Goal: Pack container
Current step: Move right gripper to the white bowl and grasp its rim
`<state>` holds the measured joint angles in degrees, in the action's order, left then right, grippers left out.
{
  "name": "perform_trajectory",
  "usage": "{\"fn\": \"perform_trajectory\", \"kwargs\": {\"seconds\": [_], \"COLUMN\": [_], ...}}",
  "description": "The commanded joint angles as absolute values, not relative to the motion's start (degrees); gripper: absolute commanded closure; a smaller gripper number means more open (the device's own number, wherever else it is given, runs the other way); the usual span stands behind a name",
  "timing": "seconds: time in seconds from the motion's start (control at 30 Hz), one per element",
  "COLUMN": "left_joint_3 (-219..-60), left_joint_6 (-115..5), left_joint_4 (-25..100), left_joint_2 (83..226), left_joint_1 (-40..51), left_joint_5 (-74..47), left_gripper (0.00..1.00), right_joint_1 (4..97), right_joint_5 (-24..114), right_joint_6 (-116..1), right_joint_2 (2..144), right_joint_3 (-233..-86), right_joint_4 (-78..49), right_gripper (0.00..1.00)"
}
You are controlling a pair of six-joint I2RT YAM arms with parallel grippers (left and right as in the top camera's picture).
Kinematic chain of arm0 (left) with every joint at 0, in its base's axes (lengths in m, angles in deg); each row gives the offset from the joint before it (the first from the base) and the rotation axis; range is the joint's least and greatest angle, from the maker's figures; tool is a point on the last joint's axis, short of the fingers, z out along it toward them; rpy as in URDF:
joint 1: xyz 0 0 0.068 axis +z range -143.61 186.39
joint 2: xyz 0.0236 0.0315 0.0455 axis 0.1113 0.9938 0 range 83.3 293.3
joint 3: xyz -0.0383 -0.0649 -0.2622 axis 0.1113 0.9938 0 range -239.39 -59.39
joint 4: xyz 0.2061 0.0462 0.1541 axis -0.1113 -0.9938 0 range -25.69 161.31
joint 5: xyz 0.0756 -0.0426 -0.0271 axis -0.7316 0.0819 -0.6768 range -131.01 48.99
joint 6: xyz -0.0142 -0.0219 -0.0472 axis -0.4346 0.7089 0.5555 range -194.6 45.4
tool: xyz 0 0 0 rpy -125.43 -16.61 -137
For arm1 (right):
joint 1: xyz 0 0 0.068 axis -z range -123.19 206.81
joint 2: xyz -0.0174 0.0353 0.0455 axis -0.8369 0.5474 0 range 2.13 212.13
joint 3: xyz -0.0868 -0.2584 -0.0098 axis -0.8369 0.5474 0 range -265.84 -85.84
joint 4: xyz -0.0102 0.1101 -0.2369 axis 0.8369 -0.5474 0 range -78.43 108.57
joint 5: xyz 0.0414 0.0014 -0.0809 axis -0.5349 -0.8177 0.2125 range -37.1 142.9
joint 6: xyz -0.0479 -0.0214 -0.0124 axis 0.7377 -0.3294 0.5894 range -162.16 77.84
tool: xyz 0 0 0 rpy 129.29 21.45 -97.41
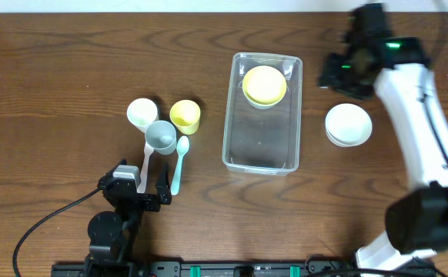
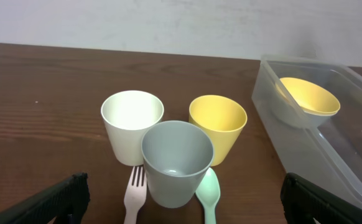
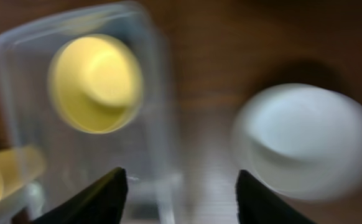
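Note:
The clear container (image 1: 259, 158) stands at mid table with a yellow bowl (image 1: 264, 85) in its far end. It also shows in the left wrist view (image 2: 330, 155) and the right wrist view (image 3: 156, 118). A white bowl (image 1: 348, 124) sits on the table to its right. My right gripper (image 1: 339, 71) is open and empty, raised beside the container's far right corner. My left gripper (image 1: 141, 192) is open and empty near the front edge, just short of a grey cup (image 1: 161, 136), a white cup (image 1: 142, 113), a yellow cup (image 1: 185, 116), a pink fork (image 1: 146, 161) and a green spoon (image 1: 179, 163).
Black cables run along the front left of the wooden table (image 1: 55, 92). A rail (image 1: 208, 269) lies along the front edge. The right arm's white link (image 1: 424, 131) reaches over the right side.

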<state>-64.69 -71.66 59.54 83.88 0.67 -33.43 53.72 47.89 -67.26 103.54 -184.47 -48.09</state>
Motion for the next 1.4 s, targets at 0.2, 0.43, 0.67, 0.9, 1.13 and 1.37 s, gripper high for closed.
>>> {"fn": "perform_trajectory", "kwargs": {"seconds": [0.2,0.43,0.67,0.9,1.13,1.37], "left_joint_3": [-63.23,-63.23,-63.23,-63.23,-63.23,-63.23], "left_joint_6": [-72.01,-72.01,-72.01,-72.01,-72.01,-72.01], "left_joint_4": [59.17,59.17,59.17,59.17,59.17,59.17], "left_joint_2": [83.53,83.53,83.53,83.53,83.53,83.53], "left_joint_1": [0.96,0.96,0.96,0.96,0.96,0.96], "left_joint_5": [-32.84,-32.84,-32.84,-32.84,-32.84,-32.84], "left_gripper": [0.02,0.02,0.02,0.02,0.02,0.02], "right_joint_1": [67.16,69.15,68.95,68.95,68.65,62.79], "right_joint_5": [55.25,51.14,50.93,50.95,52.54,48.04], "right_joint_6": [-63.09,-63.09,-65.78,-67.42,-67.31,-63.88], "right_joint_2": [102.56,102.56,102.56,102.49,97.55,89.79], "right_joint_3": [-173.62,-158.41,-149.30,-146.28,-153.93,-170.91], "right_joint_4": [-49.86,-35.50,-24.81,-21.35,-27.32,-38.84], "right_gripper": [0.34,0.32,0.47,0.87,0.99,0.99]}}
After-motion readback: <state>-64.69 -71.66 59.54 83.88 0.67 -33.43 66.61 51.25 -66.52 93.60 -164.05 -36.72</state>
